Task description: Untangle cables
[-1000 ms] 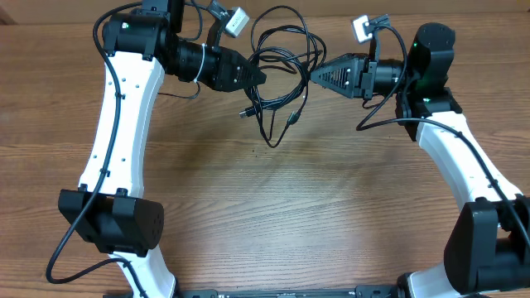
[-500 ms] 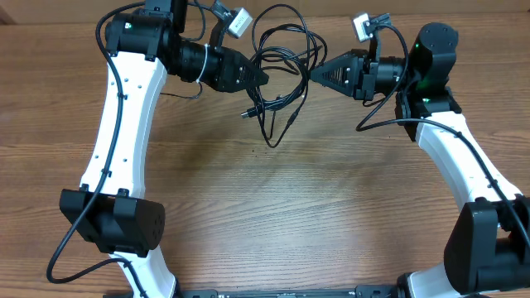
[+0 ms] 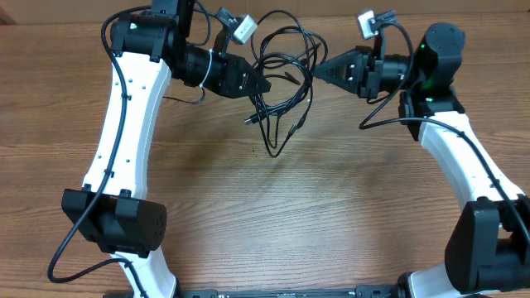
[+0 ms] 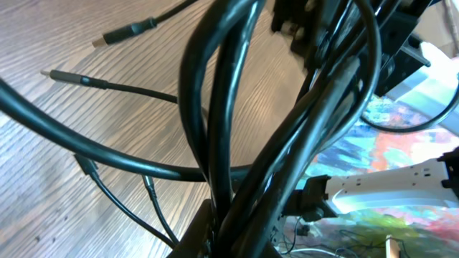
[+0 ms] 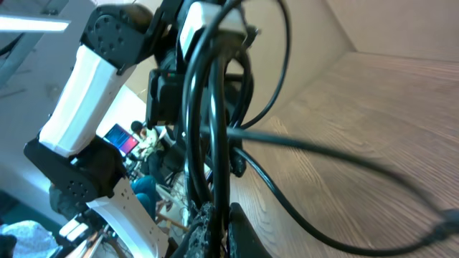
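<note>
The cables are a tangle of thin black cords hanging above the wooden table at the far middle, between my two grippers. Loops rise toward the far edge, and plug ends dangle below. My left gripper is shut on the bundle's left side; in the left wrist view the cords fan out of its jaws, and four plugs show over the wood. My right gripper is shut at the bundle's right side.
Thicker black wires run along each arm and to the white camera blocks on the wrists. The white links of both arms flank the table's middle. The table's far edge lies just behind the cables.
The right gripper's jaws have closed. The right gripper has shifted slightly to the right and toward the far edge.
</note>
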Controlling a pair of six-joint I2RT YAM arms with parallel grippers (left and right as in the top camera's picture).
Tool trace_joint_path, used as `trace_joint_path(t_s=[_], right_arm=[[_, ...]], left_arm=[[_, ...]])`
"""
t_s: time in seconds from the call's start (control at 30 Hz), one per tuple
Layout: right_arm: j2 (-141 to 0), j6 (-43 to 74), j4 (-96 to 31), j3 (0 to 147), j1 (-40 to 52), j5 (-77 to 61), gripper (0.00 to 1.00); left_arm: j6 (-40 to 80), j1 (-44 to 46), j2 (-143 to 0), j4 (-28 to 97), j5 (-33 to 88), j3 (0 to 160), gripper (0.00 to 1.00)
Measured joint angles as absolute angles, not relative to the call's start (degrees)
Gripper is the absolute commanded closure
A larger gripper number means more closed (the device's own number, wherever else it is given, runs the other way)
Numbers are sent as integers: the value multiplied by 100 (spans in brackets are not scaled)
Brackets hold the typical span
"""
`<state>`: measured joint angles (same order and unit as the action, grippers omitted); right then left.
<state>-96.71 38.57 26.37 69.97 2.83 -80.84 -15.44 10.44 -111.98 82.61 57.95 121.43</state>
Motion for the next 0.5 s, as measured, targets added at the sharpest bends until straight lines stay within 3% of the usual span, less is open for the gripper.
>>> trace_joint_path(t_s=[0.37,0.4,0.5], right_arm=[[-9671,4025,2650,7000,-156,-8009,96],[-9671,4029,2650,6997,-152,-8009,93],[-9671,4027,2628,7000,-150,-8014,62]], left_arm=[[-1549,1052,-11198,8403,5133,12143,96],[-1549,1052,-11198,8401,5116,12143,96],[-1546,1052,-11198,8355,5113,12143,95]])
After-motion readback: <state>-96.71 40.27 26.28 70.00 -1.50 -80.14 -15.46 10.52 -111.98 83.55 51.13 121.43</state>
